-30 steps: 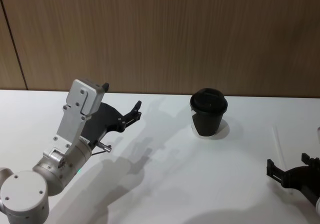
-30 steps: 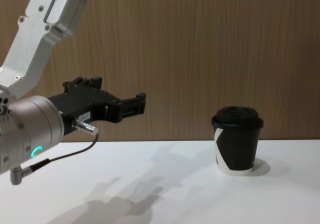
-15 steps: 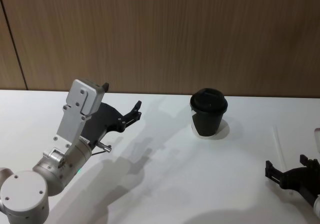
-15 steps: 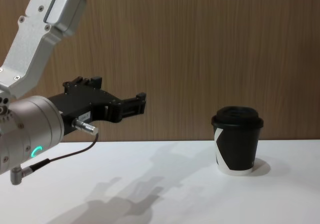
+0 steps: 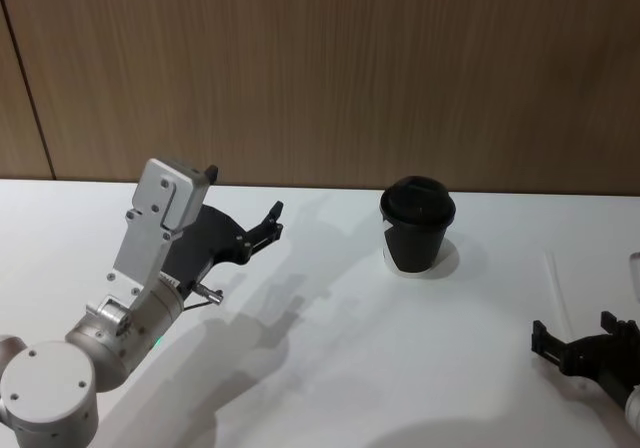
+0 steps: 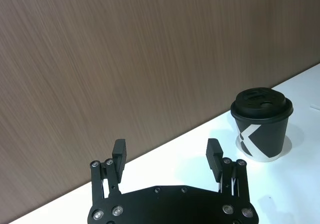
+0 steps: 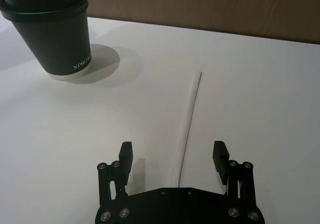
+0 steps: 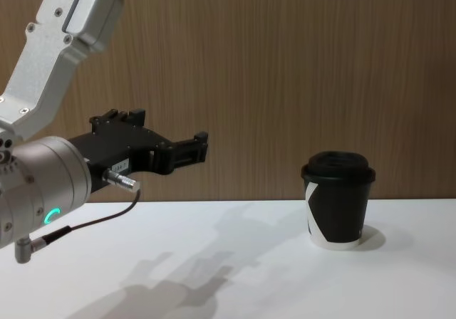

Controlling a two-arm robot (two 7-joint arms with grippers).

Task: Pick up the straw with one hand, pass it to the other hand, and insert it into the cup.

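Near end of the straw hidden beneath the right gripper, itself partly off the head view's edge.

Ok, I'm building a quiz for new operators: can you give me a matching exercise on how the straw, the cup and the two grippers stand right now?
Things:
1. straw
2. cup
3. left gripper
4. right gripper

States:
A. open and empty, raised above the table
B. upright, lid on
C. open, low by one end of the straw
D. lying flat on the table, ungripped

Pairs: 1-D; 2-B; 3-A; 4-C
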